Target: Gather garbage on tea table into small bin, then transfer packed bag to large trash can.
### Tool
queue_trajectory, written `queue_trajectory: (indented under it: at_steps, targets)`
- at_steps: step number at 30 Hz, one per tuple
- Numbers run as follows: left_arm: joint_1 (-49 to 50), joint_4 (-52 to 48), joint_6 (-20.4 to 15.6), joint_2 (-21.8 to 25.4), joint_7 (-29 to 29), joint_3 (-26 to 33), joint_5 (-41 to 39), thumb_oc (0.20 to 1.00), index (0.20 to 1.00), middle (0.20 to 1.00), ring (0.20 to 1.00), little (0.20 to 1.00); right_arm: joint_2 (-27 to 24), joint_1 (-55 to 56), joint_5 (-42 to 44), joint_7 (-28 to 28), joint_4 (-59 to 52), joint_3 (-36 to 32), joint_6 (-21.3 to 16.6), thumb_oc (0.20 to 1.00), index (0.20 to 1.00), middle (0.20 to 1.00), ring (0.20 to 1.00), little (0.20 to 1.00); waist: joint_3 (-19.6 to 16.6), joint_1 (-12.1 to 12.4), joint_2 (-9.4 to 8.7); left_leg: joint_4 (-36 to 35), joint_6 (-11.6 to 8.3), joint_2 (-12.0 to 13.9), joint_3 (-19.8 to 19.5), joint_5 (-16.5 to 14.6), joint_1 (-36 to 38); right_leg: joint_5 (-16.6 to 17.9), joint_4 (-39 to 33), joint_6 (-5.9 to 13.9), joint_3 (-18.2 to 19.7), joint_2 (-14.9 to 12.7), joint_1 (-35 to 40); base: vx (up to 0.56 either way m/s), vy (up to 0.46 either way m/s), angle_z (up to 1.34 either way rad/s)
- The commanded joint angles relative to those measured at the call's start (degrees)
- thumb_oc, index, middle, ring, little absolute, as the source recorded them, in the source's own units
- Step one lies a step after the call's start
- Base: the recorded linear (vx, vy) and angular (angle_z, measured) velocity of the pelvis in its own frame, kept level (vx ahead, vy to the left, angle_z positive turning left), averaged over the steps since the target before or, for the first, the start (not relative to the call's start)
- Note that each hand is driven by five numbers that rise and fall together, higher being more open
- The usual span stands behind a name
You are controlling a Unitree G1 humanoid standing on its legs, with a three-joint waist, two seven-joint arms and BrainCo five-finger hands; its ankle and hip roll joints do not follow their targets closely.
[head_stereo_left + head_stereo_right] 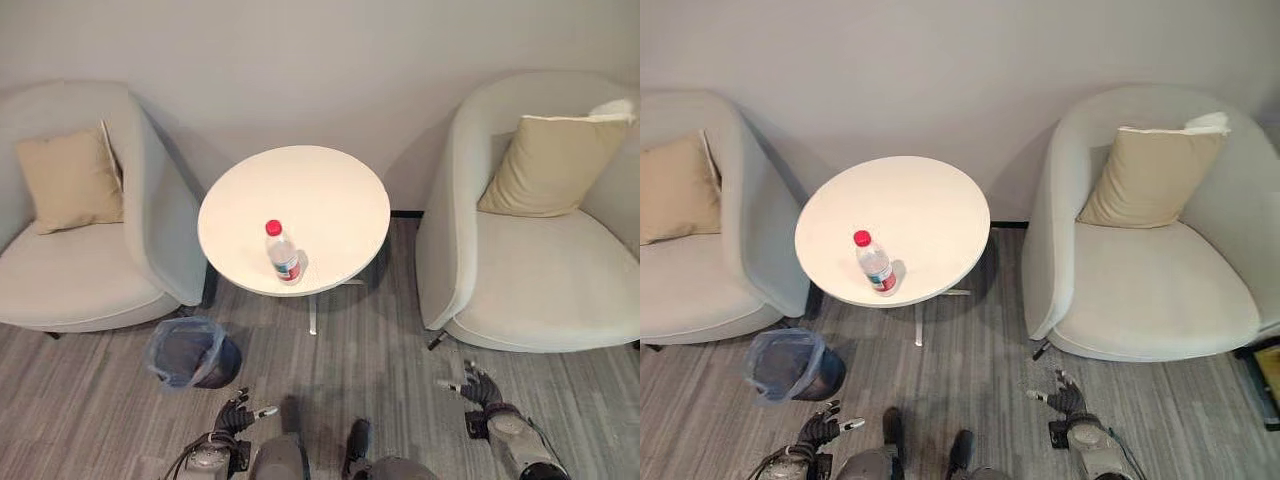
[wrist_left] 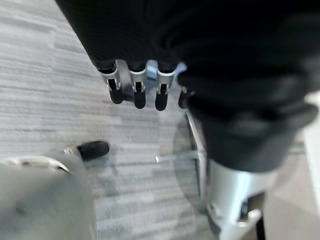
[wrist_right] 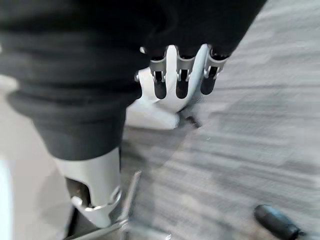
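Your small dark bin with clear blue liner [image 1: 186,352] sits on the floor, apparently empty. Left hand [image 1: 232,418] hangs low, fingers relaxed, empty. The clear red-capped plastic bottle [image 1: 283,252] stands uncollected on the round white table [image 1: 330,195]. Right hand [image 1: 482,392] likewise. Judgement: nothing gathered yet.
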Motion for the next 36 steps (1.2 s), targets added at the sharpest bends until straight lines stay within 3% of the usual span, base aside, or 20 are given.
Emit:
queue_trajectory:
  at_steps: [1,4,8,10,13,14,16,18,20,24,29,32,36]
  targets:
    - [-0.53,-0.56,-1.32,2.18,0.49,0.90,1.40,1.000,1.000,1.000,1.000,1.000,-1.78,1.69,-0.58,-0.64,-3.89,-1.16,-1.34,1.000,1.000,1.000,1.000,1.000,-1.92,-0.06,0.63,5.79,2.97,-3.63,0.79,-3.76,1.78,-6.84,1.17,9.36,4.20,-7.42,5.17,0.18,0.307,-0.12]
    - [-1.01,1.28,-1.30,3.57,0.62,1.70,1.61,1.000,1.000,1.000,1.000,1.000,-0.17,0.74,-1.30,-0.20,-2.87,-0.31,-0.82,1.000,1.000,1.000,1.000,1.000,-2.40,0.87,-0.40,8.64,5.10,-5.43,1.62,-7.49,2.67,-6.88,5.57,11.02,5.73,-10.69,4.13,0.21,0.434,0.05]
    - [-1.22,1.56,-1.28,4.89,0.80,2.64,1.80,1.000,1.000,1.000,1.000,1.000,0.20,0.19,-1.48,0.12,-2.85,0.14,-0.61,1.000,1.000,1.000,1.000,1.000,-2.63,1.29,-0.73,8.87,6.30,-6.19,1.82,-8.98,3.56,-6.44,8.79,11.66,6.71,-11.68,2.48,0.06,0.133,-0.09]
    - [-1.05,1.44,-1.41,5.59,1.25,3.35,1.62,1.000,1.000,1.000,1.000,1.000,0.39,-0.15,-2.05,0.13,-3.05,0.83,-0.68,1.000,1.000,1.000,1.000,1.000,-2.25,1.61,-0.33,8.25,7.39,-6.53,1.89,-9.73,4.67,-5.68,14.05,12.39,7.20,-12.16,-0.71,0.03,0.103,0.03]
    - [-0.81,1.37,-1.66,5.30,1.19,3.33,1.31,1.000,1.000,1.000,1.000,1.000,-0.24,-0.73,-2.92,0.22,-3.29,2.00,-0.70,1.000,1.000,1.000,1.000,1.000,-2.21,0.87,0.27,5.15,7.69,-7.75,0.80,-9.19,7.35,-5.01,12.62,11.56,9.86,-8.93,-3.70,0.07,0.032,0.01]
    - [-0.78,0.98,-1.67,4.98,1.18,3.08,0.93,1.000,1.000,1.000,1.000,1.000,-0.73,-1.12,-3.58,0.20,-3.88,2.75,-0.68,1.000,1.000,1.000,1.000,1.000,-1.72,0.23,0.48,4.15,7.69,-8.42,-0.53,-8.64,7.85,-4.10,11.02,10.81,12.00,-6.32,-6.39,0.03,-0.011,0.00]
    - [-0.81,1.31,-1.79,4.67,1.06,3.01,1.19,1.000,1.000,1.000,1.000,1.000,-1.38,-1.10,-4.71,0.05,-5.13,3.21,-0.69,1.000,1.000,1.000,1.000,1.000,-1.04,0.09,0.60,4.12,7.51,-8.66,-1.62,-8.44,8.12,-3.53,9.42,10.66,11.50,-6.17,-6.42,0.02,-0.078,0.11]
    - [-0.65,1.72,-1.88,4.42,0.98,2.73,2.14,1.000,1.000,1.000,1.000,1.000,-1.98,-0.22,-5.44,0.29,-7.22,3.57,-0.95,1.000,1.000,1.000,1.000,1.000,-1.06,-0.37,0.23,4.33,7.17,-9.41,-2.65,-8.31,7.98,-3.34,6.57,9.82,13.30,-5.05,-5.05,0.06,-0.146,0.54]
    - [-0.35,1.49,-1.91,3.85,0.66,2.77,2.23,1.000,1.000,1.000,1.000,1.000,-2.92,0.12,-6.57,0.22,-8.19,3.67,-1.21,1.000,1.000,1.000,1.000,1.000,-1.33,-0.34,0.24,5.11,6.34,-9.69,-3.19,-8.35,7.48,-2.64,3.97,9.51,12.10,-5.06,-3.73,0.03,-0.136,0.88]
    - [-0.36,1.83,-1.55,2.84,0.18,2.07,2.76,1.000,1.000,1.000,1.000,1.000,-4.72,0.95,-8.21,0.06,-11.63,3.33,-1.37,1.000,1.000,1.000,1.000,1.000,-0.87,-0.55,0.60,8.85,4.72,-9.03,-3.45,-8.31,5.16,-2.52,1.48,8.91,9.53,-5.52,-1.69,0.00,-0.061,0.54]
    - [-0.07,1.97,-1.38,2.42,0.01,1.66,4.00,1.000,1.000,1.000,1.000,1.000,-6.41,0.91,-11.15,0.20,-15.09,4.10,-1.59,1.000,1.000,1.000,1.000,1.000,-0.84,-0.81,0.59,9.05,3.89,-6.25,-2.29,-7.70,5.24,-3.10,0.87,8.42,7.82,-6.51,-0.03,0.00,0.040,0.33]
    - [-0.39,1.61,-1.55,2.16,0.61,1.33,4.51,1.000,1.000,1.000,1.000,1.000,-8.03,1.13,-13.41,-0.08,-19.57,4.19,-2.00,1.000,1.000,1.000,1.000,1.000,-1.06,-1.24,0.18,7.62,2.97,-2.08,-1.22,-5.49,5.34,-3.55,1.36,8.94,6.13,-8.31,0.20,0.05,0.198,0.26]
    - [-0.04,0.96,-1.33,2.03,0.59,1.30,5.61,1.000,1.000,1.000,1.000,1.000,-9.15,1.81,-15.32,0.18,-24.52,2.77,-2.18,1.000,1.000,1.000,1.000,1.000,-2.25,-1.83,1.40,4.65,2.73,-2.34,-1.44,-5.85,7.59,-3.73,2.27,9.66,5.58,-9.30,0.36,0.09,0.203,0.15]
